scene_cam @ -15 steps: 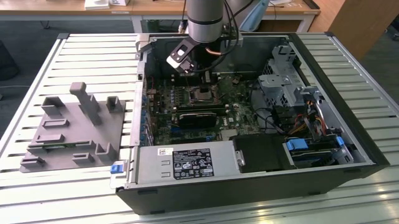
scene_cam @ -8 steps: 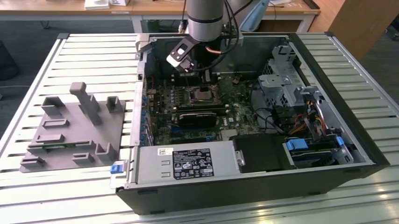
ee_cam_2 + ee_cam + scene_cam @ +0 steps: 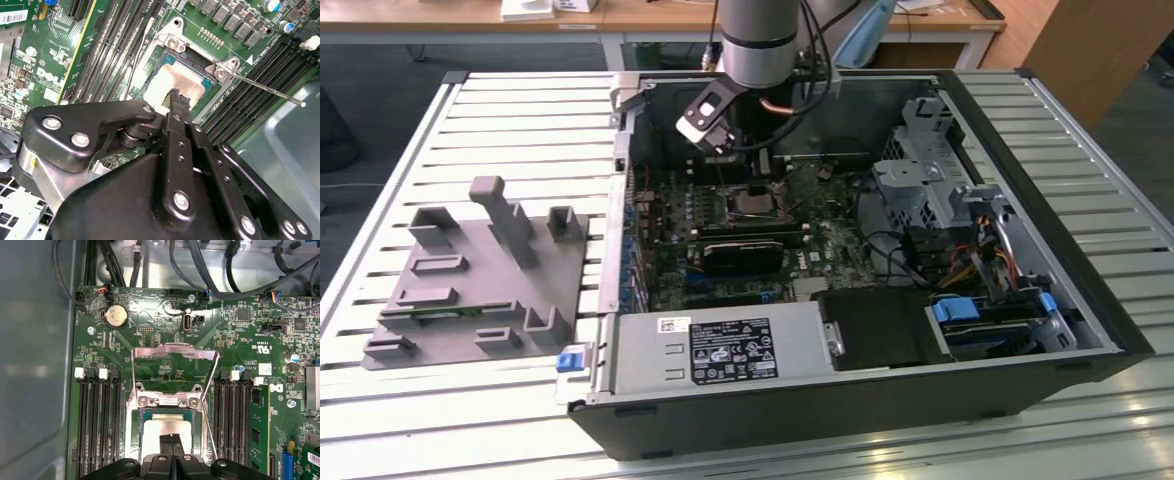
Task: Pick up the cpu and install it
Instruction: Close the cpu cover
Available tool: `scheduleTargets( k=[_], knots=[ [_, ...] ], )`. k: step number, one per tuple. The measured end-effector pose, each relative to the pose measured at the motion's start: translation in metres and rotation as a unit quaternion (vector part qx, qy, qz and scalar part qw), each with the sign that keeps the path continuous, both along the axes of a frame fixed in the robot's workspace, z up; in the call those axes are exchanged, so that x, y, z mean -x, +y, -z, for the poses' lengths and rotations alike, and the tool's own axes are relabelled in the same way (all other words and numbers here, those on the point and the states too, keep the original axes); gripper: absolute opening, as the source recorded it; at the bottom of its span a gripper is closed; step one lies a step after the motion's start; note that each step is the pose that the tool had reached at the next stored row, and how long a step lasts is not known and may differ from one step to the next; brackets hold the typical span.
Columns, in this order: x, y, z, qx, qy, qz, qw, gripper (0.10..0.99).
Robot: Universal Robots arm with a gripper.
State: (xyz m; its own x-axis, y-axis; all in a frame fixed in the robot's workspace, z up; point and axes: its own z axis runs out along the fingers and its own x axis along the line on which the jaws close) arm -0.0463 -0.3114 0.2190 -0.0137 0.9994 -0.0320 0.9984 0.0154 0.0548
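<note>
The cpu lies flat inside the motherboard socket, its silvery top facing up. My gripper stands right over it with the two black fingers pressed together and nothing between them. The fingertips are at the cpu's top near one edge; I cannot tell if they touch it. The socket's metal load frame is swung up and open, and its lever rod stands free to one side. In the exterior view the arm reaches down into the open computer case, with the gripper above the board's middle.
Memory slots flank the socket on both sides. The case holds a power supply, a drive cage and cables. A grey plastic fixture with posts sits on the slatted table at the exterior view's left.
</note>
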Motion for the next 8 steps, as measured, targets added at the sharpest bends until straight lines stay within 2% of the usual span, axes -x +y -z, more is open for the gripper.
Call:
scheduleTargets(
  k=[8],
  knots=[
    [0.0,0.0,-0.0069,-0.0001,0.0,0.0,1.0,0.106]
  ],
)
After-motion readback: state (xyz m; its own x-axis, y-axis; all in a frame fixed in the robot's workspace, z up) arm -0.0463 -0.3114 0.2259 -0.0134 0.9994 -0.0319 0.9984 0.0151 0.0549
